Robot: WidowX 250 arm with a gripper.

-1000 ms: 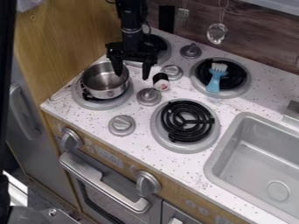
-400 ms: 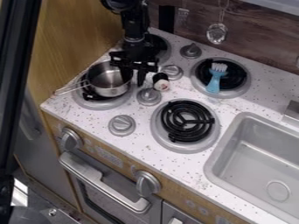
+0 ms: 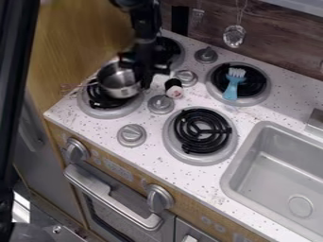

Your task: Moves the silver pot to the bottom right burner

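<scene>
My jaws are clamped on the silver pot [image 3: 120, 88], up and left of the bottom right burner [image 3: 202, 135]. Gripped on one side only, it could swivel or tip; carried low, it could knock the small sushi roll between it and that burner.

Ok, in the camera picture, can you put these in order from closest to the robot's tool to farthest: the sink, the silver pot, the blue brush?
Going out from the tool:
1. Silver pot: right beside it, on its left in the picture.
2. Blue brush: off to the right, on the back burner.
3. Sink: farthest, at the lower right.
</scene>
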